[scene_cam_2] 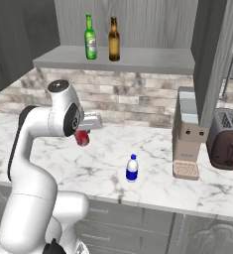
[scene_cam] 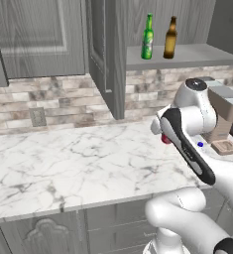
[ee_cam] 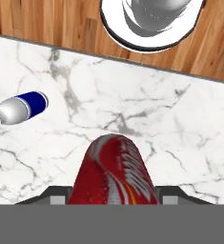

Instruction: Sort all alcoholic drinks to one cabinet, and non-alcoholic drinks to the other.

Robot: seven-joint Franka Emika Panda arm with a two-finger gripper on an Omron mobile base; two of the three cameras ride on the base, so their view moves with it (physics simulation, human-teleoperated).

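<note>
A grey kitchen with a brick backsplash holds a white marble desk (scene_cam_2: 152, 149) across the middle of the right base view. At the top of that frame, an open cabinet shelf (scene_cam_2: 138, 59) already carries the green bottle (scene_cam_2: 90, 38) and brown bottle (scene_cam_2: 114, 40) side by side, presumably sorted as alcohol. The white-and-blue bottle (scene_cam_2: 132, 168) stands low centre on the desk, awaiting the other cabinet. At centre left, the gripper (scene_cam_2: 82, 135) is closed around the red soda can (ee_cam: 114, 171), lifted above the desk, likely for carrying.
</note>
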